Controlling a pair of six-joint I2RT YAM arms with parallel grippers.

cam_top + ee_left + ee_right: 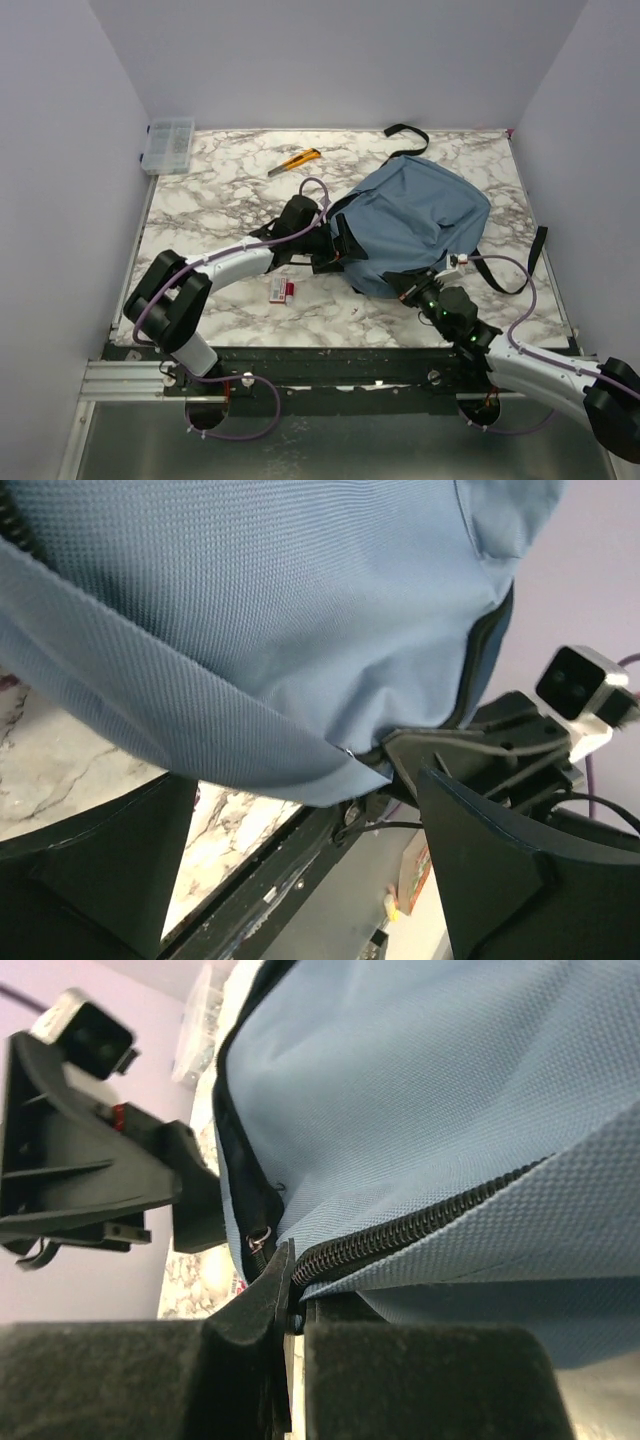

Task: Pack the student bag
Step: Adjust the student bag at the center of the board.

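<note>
Student bag [425,210] slumped on the right half of the marble table [220,200], dusty blue, rounded, a black strap [405,133] trailing off its far end.

Left gripper [343,245] up against the bag's left edge. From the left wrist: fingers [100,880] spread wide, released, holding nothing. A fold of blue fabric hangs just above and between them; contact with either pad cannot be told.

Right gripper [408,285] at the bag's near edge, coming in from the front right. From the right wrist: fingers [430,1380] clenched, only a thin seam between them, and the dark zipper [420,1225] of the bag runs straight down into that seam — pinched there at the opening's edge. Rest of the bag bulges above and beyond the jaws.

The two grippers sit near each other, on the bag's left and near sides.

Elsewhere, well apart from the bag: yellow utility knife [296,161] at the far middle, clear plastic box [169,145] in the far left corner, small red-and-white item [280,290] beside the left arm.
</note>
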